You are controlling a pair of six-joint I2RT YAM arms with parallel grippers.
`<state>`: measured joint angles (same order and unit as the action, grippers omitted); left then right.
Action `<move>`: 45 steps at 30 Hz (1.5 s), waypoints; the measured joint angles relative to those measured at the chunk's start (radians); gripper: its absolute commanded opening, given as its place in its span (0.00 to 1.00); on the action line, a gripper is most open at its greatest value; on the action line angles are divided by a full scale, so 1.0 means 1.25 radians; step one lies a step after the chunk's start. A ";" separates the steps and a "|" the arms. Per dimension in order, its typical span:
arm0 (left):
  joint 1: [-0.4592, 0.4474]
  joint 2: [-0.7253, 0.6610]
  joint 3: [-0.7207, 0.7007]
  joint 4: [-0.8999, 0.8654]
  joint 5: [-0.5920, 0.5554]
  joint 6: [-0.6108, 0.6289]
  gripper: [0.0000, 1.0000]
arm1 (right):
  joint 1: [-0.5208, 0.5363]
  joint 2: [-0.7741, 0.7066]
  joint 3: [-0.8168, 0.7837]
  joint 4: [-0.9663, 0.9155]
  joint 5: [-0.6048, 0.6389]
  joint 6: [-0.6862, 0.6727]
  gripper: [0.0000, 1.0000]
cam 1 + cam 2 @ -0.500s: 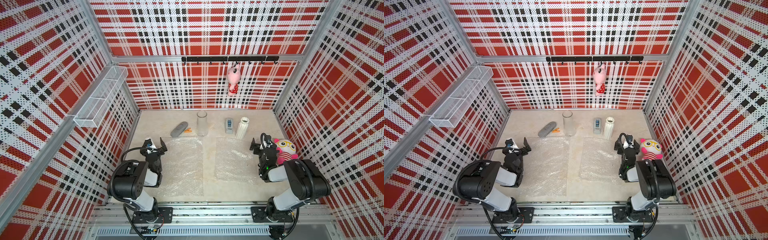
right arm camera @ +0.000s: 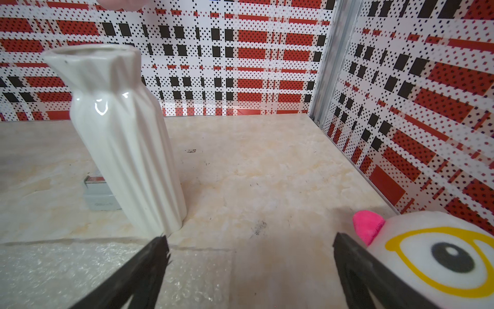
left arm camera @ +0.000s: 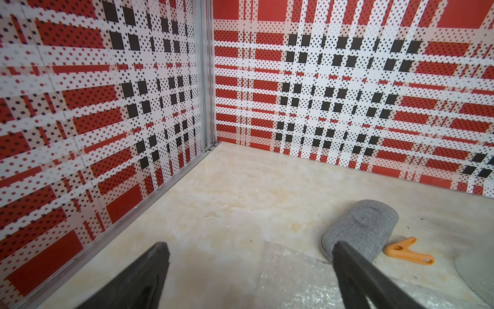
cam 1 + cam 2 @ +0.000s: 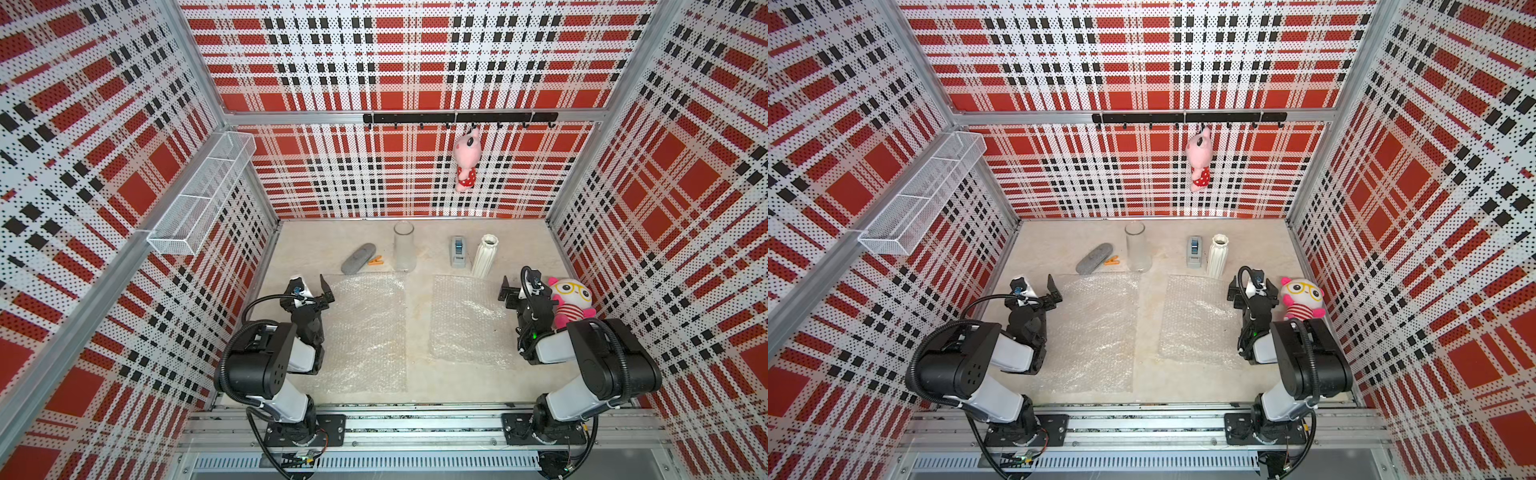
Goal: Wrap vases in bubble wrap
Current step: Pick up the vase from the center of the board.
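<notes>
Both top views show two vases standing upright near the back wall: a clear glass vase [image 4: 404, 247] [image 4: 1137, 247] and a white ribbed vase [image 4: 485, 255] [image 4: 1218, 255]. Two bubble wrap sheets lie flat in front of them, one on the left [image 4: 365, 332] [image 4: 1096, 332] and one on the right [image 4: 465, 320] [image 4: 1198, 318]. My left gripper [image 4: 311, 289] [image 3: 250, 246] is open and empty over the left sheet's far left corner [image 3: 294, 281]. My right gripper [image 4: 524, 286] [image 2: 249, 239] is open and empty just in front of the white vase [image 2: 125, 149], over the right sheet's far corner [image 2: 66, 273].
A grey oval case [image 4: 358, 258] [image 3: 361, 227] and an orange clip [image 4: 376, 261] [image 3: 409, 252] lie left of the glass vase. A grey tape dispenser [image 4: 458, 251] sits beside the white vase. A plush toy [image 4: 571, 301] [image 2: 441, 256] touches my right gripper's outer side. A wire basket [image 4: 199, 199] hangs on the left wall.
</notes>
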<state>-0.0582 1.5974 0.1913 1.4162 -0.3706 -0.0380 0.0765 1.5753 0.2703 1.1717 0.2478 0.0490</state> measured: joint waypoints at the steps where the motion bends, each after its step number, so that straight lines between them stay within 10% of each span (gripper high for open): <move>1: 0.000 0.000 0.000 0.000 0.000 0.000 0.98 | 0.000 0.000 0.000 0.000 -0.001 0.000 1.00; 24: -0.003 0.000 0.000 0.002 0.000 0.002 0.98 | 0.001 0.000 0.000 0.002 -0.003 -0.002 1.00; 32: -0.089 -0.011 -0.126 0.091 -0.064 0.060 0.98 | 0.085 0.036 -0.122 0.219 0.110 -0.045 1.00; 39: -0.228 -0.284 -0.090 0.048 -0.122 0.128 0.98 | 0.147 -0.066 -0.131 0.248 0.292 -0.084 1.00; 45: -0.376 -0.537 -0.074 -0.078 -0.034 0.028 0.98 | 0.189 -0.235 -0.015 -0.007 0.448 -0.016 1.00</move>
<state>-0.5285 0.9257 0.0982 1.3182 -0.4137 -0.0029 0.3122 1.2816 0.2512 1.1629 0.8074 0.0288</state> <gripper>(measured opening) 0.983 0.999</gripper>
